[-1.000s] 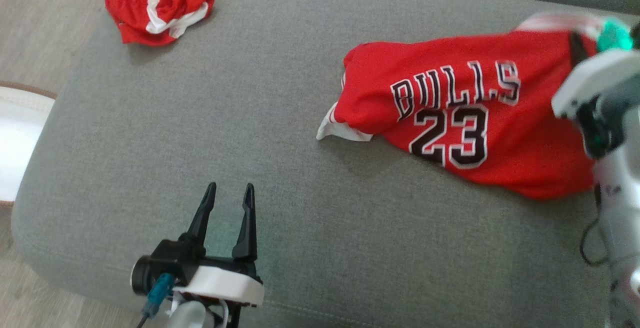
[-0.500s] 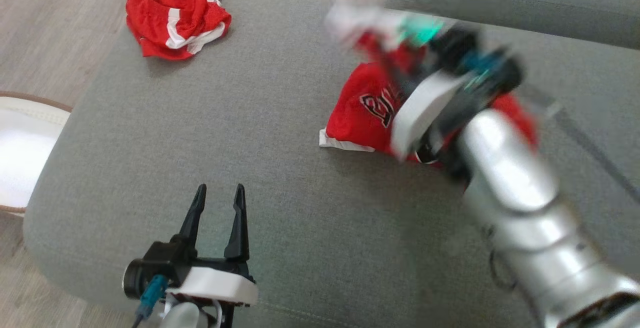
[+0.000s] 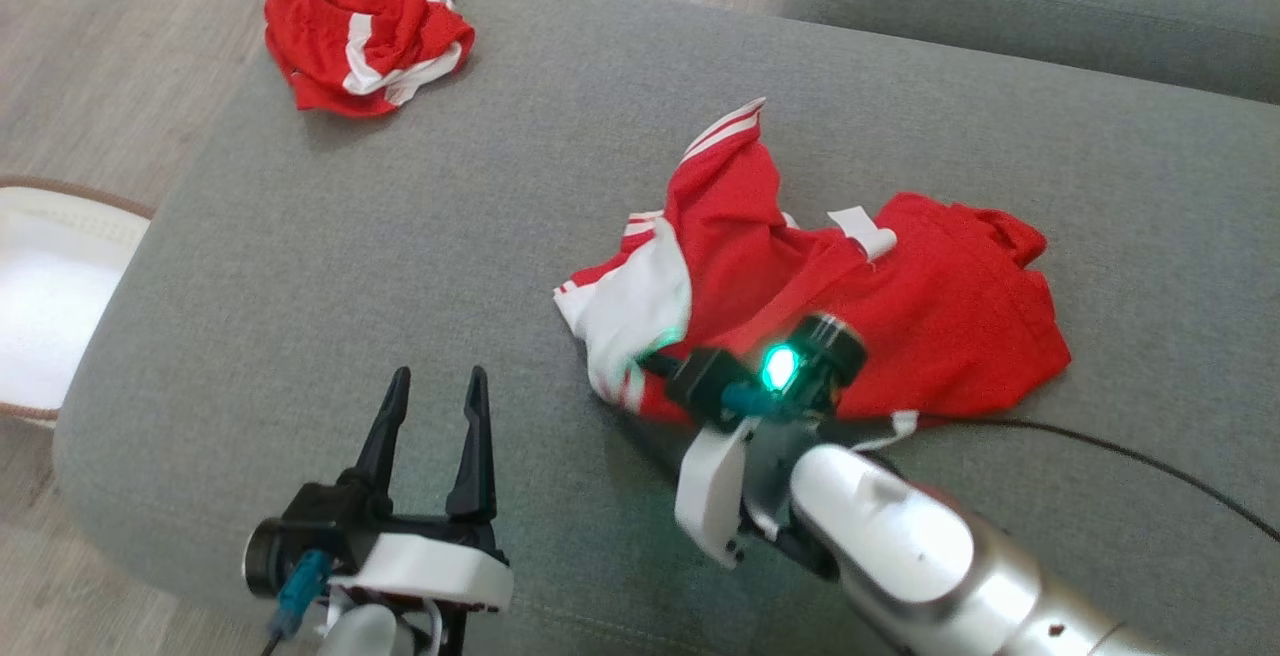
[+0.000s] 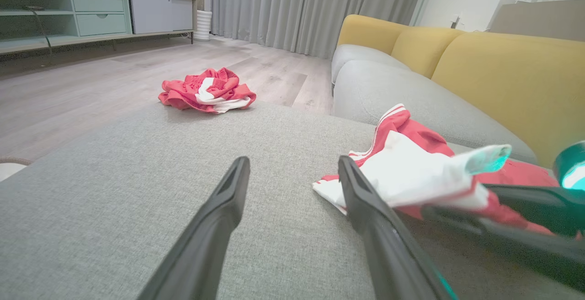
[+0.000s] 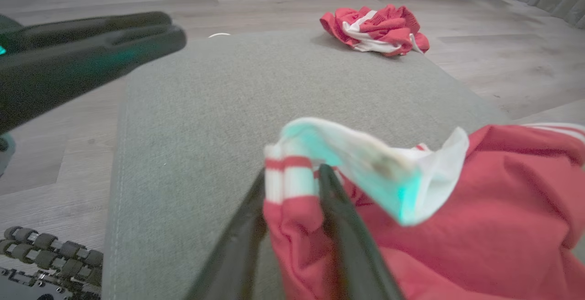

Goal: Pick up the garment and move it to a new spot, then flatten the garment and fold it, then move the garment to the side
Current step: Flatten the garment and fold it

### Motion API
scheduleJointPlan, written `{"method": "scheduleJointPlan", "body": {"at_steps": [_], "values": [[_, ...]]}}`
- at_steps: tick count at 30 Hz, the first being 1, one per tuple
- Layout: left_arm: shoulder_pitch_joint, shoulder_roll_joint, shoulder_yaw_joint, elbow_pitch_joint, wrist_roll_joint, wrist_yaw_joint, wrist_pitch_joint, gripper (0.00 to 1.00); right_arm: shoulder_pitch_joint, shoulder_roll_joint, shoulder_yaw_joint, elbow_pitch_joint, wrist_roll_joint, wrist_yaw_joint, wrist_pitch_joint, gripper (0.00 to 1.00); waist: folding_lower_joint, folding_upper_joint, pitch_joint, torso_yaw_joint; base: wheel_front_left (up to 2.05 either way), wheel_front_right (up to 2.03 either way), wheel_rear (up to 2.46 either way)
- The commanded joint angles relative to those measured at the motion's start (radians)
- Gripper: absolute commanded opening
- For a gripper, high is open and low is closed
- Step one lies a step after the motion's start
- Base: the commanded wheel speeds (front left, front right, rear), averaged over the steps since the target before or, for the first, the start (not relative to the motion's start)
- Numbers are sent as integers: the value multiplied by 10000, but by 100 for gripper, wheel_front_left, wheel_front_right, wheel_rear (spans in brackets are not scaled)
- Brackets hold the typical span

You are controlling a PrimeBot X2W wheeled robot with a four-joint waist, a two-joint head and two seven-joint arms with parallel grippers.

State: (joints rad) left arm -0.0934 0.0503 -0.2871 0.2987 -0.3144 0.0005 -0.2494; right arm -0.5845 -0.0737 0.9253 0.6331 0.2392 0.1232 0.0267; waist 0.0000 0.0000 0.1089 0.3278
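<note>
Snagging is the main risk here. The red basketball jersey (image 3: 900,316) lies crumpled on the grey sofa cushion (image 3: 400,236), right of centre, with its lettering lost in the folds. The right gripper (image 5: 292,174) sits at the heap's near-left edge. The white-and-red striped hem (image 3: 630,321) is bunched between its fingers, which stand a little apart. Whether they pinch the cloth or merely straddle it cannot be told.

If that arm draws back while the trim is hooked on a finger, the jersey would probably drag along and bunch tighter, making flattening harder. The left gripper (image 3: 437,376) hovers empty over the near-left part of the cushion, fingers spread wide. A reach from there with the right arm in place could bring the two grippers together.

The right arm's own black cable (image 3: 1150,456) hangs above the cushion just near of the jersey's right end, and spreading the cloth could catch on it. A second red-and-white garment (image 3: 365,21) is heaped at the far-left corner, so a jersey slid that way could tangle with it.
</note>
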Motion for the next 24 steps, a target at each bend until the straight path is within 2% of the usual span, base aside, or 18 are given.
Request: {"method": "scheduleJointPlan", "body": {"at_steps": [1, 5, 8, 13, 20, 21, 24], "values": [[-76, -1, 430, -350, 10, 74, -124, 100, 22, 233, 269, -336, 60, 75, -179, 100, 0, 0, -31, -70, 0, 0, 0], [-45, -1, 510, -327, 55, 63, -124, 100, 124, 233, 565, -469, 282, 75, -401, 100, 0, 0, -118, -243, 0, 0, 0], [-5, -1, 544, -333, 87, 66, -124, 100, 136, 234, 182, -586, 434, 75, -726, 100, 0, 0, -211, -398, 0, 0, 0], [78, -1, 600, -361, 153, 53, -124, 100, 56, 234, -1367, -521, 191, 75, -1134, 100, 0, 0, -336, -601, 0, 0, 0], [82, -1, 574, -509, 203, 11, -124, 100, -128, 82, -4220, 386, -1050, 75, -1020, 100, 0, 0, -180, -587, 0, 0, 0], [82, -1, 574, -509, 203, 11, -124, 100, -128, 82, -4220, 386, -1050, 75, -1020, 100, 0, 0, -180, -587, 0, 0, 0], [27, -1, 486, -601, 190, -3, -124, 100, -221, -95, -5097, 774, -1501, 75, -862, 100, 0, 0, 27, -429, 0, 0, 0]]}}
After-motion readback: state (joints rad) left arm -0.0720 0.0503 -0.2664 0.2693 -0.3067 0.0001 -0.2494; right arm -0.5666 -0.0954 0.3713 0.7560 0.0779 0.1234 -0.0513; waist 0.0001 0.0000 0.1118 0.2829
